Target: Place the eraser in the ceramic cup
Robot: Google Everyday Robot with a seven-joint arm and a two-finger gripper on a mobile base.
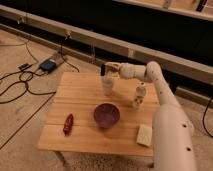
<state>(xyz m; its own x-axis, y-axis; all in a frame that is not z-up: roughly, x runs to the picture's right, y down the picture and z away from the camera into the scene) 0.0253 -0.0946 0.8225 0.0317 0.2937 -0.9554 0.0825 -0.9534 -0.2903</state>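
A pale wooden tabletop [80, 92] carries five things. The white robot arm reaches in over the right edge, and its gripper [104, 69] hangs near the far edge, just above the small pale whitish-lavender ceramic cup [107, 86], which stands upright there. Whether the jaws are open or closed cannot be told. A small dark patch shows at the gripper's tip, over the cup's mouth; whether it is the tiny black eraser cannot be told, and no such block shows elsewhere on the tabletop. A small white patterned bottle [139, 96] stands towards the right edge, apart from the cup. A wide purple bowl [106, 115] sits in the middle. A cream rectangular block [144, 135] lies by the near right corner, and a slim red object [68, 124] lies towards the near left corner.
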